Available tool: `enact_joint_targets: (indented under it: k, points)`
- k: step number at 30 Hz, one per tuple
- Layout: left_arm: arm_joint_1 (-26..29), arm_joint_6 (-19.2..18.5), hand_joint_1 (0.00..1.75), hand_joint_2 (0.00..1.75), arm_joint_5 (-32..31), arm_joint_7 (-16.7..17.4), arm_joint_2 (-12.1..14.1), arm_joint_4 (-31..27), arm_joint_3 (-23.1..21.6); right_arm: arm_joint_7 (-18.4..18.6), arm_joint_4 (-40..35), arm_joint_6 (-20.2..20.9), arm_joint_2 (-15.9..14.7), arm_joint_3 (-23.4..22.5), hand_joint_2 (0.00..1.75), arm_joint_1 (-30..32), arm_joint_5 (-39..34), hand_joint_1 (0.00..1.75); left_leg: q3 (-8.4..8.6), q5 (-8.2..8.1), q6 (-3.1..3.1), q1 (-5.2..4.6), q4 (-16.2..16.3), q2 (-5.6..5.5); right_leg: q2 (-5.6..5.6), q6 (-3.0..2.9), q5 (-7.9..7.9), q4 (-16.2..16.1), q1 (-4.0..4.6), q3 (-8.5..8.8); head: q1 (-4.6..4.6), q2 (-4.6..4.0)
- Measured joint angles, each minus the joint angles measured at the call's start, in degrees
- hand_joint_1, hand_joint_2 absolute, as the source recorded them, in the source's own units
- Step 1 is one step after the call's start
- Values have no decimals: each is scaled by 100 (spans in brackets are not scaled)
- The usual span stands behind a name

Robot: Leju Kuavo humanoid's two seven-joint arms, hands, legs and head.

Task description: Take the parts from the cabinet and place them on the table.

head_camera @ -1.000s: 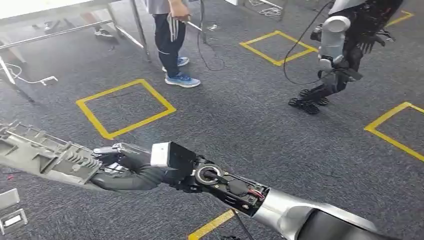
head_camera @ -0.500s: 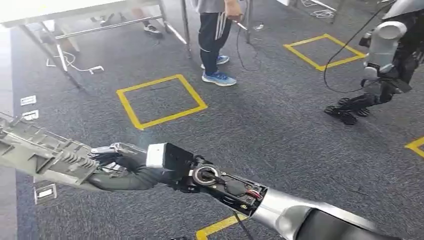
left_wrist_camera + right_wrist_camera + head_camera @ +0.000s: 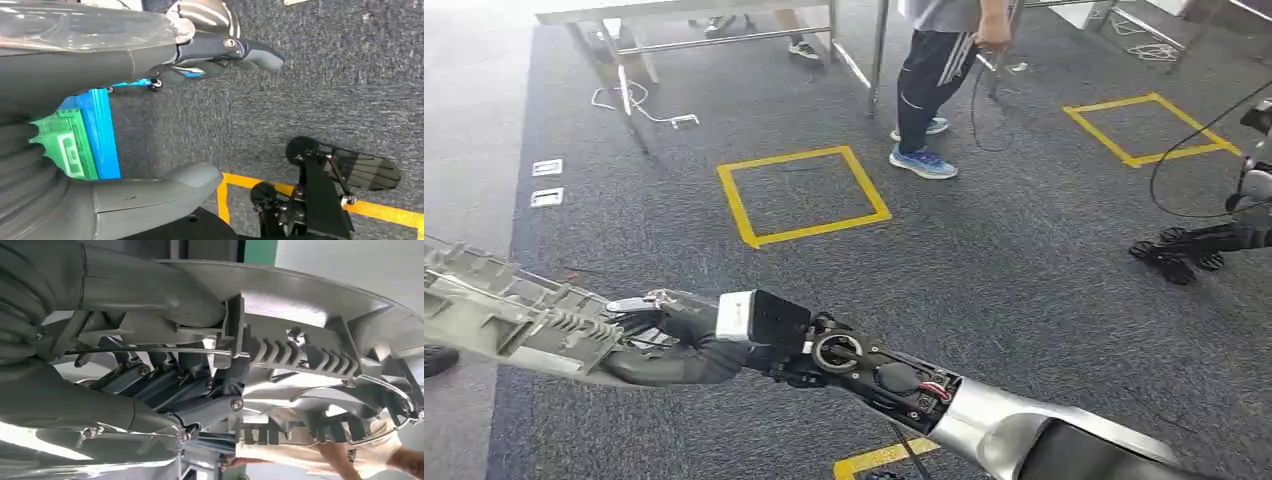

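1. R hand (image 3: 669, 335) reaches across low in head view, fingers wrapped round one end of a long grey plastic part (image 3: 504, 315); the part sticks out toward the frame's left edge, held up above the carpet (image 3: 984, 250).
2. R wrist view: thumb and dark fingers (image 3: 165, 385) clamp the ribbed grey part (image 3: 310, 355) from both sides; firm hold, part touching the fingers.
3. L hand (image 3: 165, 50) in L wrist view: nothing in it, thumb and fingers apart, hanging over the carpet (image 3: 325, 75).
4. Same view: a blue and green bin (image 3: 80, 135) sits on the floor close by the L hand.
5. Floor has yellow tape squares (image 3: 799, 195), one near mid-frame, another further right.
6. A person (image 3: 939, 70) in dark trousers and blue shoes stands beyond the square, by a metal-legged table (image 3: 724, 15).
7. A second robot (image 3: 1224, 215) is partly seen at the right edge, cable trailing from it.
8. White floor sockets (image 3: 546, 182) sit at the carpet's left edge.
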Motion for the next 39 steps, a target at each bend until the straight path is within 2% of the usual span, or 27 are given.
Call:
enact_joint_targets:
  k: [1,3,4,5,6,8,9,10,11,13,14,15,16,18,19,20,21,22,23,26,28,30,32,33,39]
  points:
    - [-1,-4,0,175,-2,0,0,0,-2,4,0,0,0,0,175,7,11,175,5,0,0,-7,2,-73,13,-34,220,-315,8,130,-2,0]
    - [-6,-24,0,175,-15,9,-4,0,-4,4,-4,7,0,0,175,2,13,175,22,0,-1,-21,5,-170,116,-142,820,-1478,40,654,0,0]
    - [0,-35,0,175,-20,15,-31,0,-9,2,-4,29,0,0,175,0,-11,175,8,1,-3,-5,5,-202,232,-204,914,-1853,55,792,2,0]
    - [-9,-35,0,175,-20,15,-22,0,-13,7,-7,64,0,-2,175,0,-72,175,-24,7,-24,-41,42,-259,230,-200,911,-1969,34,831,0,0]
    - [-4,-35,0,175,-18,17,-22,0,-20,24,-7,85,0,-2,175,4,-127,175,-46,23,-58,0,25,-262,221,-193,919,-1958,69,815,4,0]
    - [13,-33,0,175,-15,20,-17,0,-48,79,-7,83,0,-4,175,7,-192,175,-40,42,-123,16,-15,-288,205,-232,943,-1982,76,822,7,0]
    - [11,-31,0,175,-11,20,9,0,-61,96,-5,79,0,-7,175,8,-212,175,-52,13,-137,-1,14,-234,164,-256,996,-2068,4,865,13,0]
    - [6,-31,0,175,-2,22,-6,0,-74,107,-2,61,0,-11,175,17,-230,175,-123,-130,-177,-7,185,9,140,-273,1016,-2101,9,881,0,0]
    - [-4,-33,0,175,-2,24,-9,0,-85,105,-2,61,0,-26,175,17,-247,175,-295,-366,-214,10,554,145,111,-283,1023,-2101,9,878,-24,0]
    - [-34,-31,0,175,-4,24,-6,0,-90,96,0,61,-2,-50,175,32,-256,175,-756,-806,-285,36,1558,246,44,-282,1022,-2094,11,864,-26,0]
    - [-35,-31,0,175,-2,24,-6,0,-92,98,7,61,-2,-52,175,38,-258,175,-909,-889,-311,41,1894,255,13,-280,1020,-2090,10,860,-28,0]
    - [-33,-31,0,175,-2,24,-4,0,-96,98,15,63,-2,-52,175,46,-258,175,-912,-822,-323,49,1902,256,-11,-276,1018,-2086,8,861,-28,0]
    - [-34,-33,0,175,-2,24,5,0,-98,103,20,63,-2,-52,175,52,-258,175,-752,-628,-328,63,1605,258,-24,-266,1011,-2083,8,866,-28,0]
    - [-29,-31,0,175,-2,24,22,0,-98,105,20,68,-2,-55,175,52,-258,175,-149,-123,-323,75,468,293,-43,-232,988,-2062,3,882,-28,0]
    - [-33,-31,0,175,-2,24,22,0,-101,105,20,70,-2,-57,175,51,-258,175,69,-75,-314,72,16,358,-55,-200,970,-2047,16,879,-28,0]
    - [-48,-31,0,175,-2,24,20,0,-105,100,17,70,-2,-68,175,45,-258,175,83,-69,-230,24,-4,322,-60,-169,958,-2024,61,849,-33,0]
    - [-51,-33,0,175,-2,24,15,0,-109,98,17,70,-2,-72,175,46,-260,175,77,-65,-201,68,-25,309,-59,-195,914,-2003,75,827,-9,0]
    - [-49,-33,0,175,-2,24,5,0,-118,101,17,70,-2,-79,175,48,-260,175,80,-70,-206,56,-20,302,-61,-337,898,-2003,82,841,-2,0]
    - [-46,-33,0,175,-2,24,2,0,-129,103,17,70,-7,-85,175,48,-260,175,84,-70,-206,45,-21,298,-60,-369,926,-2003,86,846,0,0]
    - [-36,-33,0,175,-2,26,2,0,-142,94,17,76,-9,-92,175,46,-260,175,81,-76,-182,12,-19,292,-60,-340,946,-2031,68,859,0,0]
    - [-36,-33,0,175,-2,35,5,0,-151,90,17,79,-9,-96,175,47,-258,175,81,-81,-141,2,-16,291,-61,-322,955,-2044,62,867,0,0]
    - [-36,-33,0,175,-2,35,5,0,-160,90,17,63,-9,-96,175,48,-249,175,81,-83,-130,-6,-12,290,-61,-263,966,-2061,54,874,0,0]
    - [-36,-33,0,175,-2,39,2,0,-179,92,20,22,-9,-96,175,49,-242,175,79,-87,-122,-14,-9,290,-60,-154,966,-2075,36,878,0,0]
    - [-36,-33,0,175,-2,42,2,0,-184,90,20,6,-9,-101,175,50,-240,175,78,-89,-120,-17,-7,289,-60,-121,963,-2077,30,879,0,0]
    - [-35,-31,0,175,-2,61,5,0,-236,68,26,-44,-15,-142,175,71,-234,175,80,-87,-111,-19,-8,290,-60,-114,966,-2077,27,876,0,0]
